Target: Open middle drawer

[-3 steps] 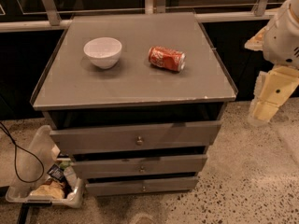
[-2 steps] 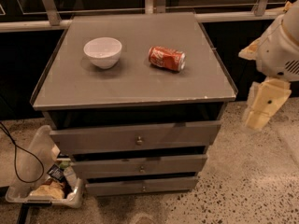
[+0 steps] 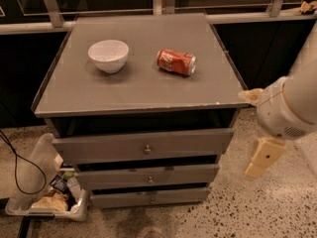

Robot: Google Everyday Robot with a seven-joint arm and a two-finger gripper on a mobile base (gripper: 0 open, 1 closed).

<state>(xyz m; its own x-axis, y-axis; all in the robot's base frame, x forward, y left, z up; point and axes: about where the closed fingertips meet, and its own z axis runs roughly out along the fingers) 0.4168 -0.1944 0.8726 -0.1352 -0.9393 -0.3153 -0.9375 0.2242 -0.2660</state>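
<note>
The grey cabinet has three stacked drawers. The middle drawer is a wide grey front of medium height with a small round metal knob at its centre. It sits below the tallest front and above the shortest front. My gripper hangs from the white arm to the right of the cabinet. It is a little higher than the cabinet top, off its right end, and touches nothing.
A white bowl and a red can lying on its side sit on the cabinet top. A clear bin of litter and a black cable lie on the floor at the left. Speckled floor spreads in front and to the right.
The arm and gripper have moved left and down, closer to the cabinet's right side. The drawers, bowl and can have not moved.
</note>
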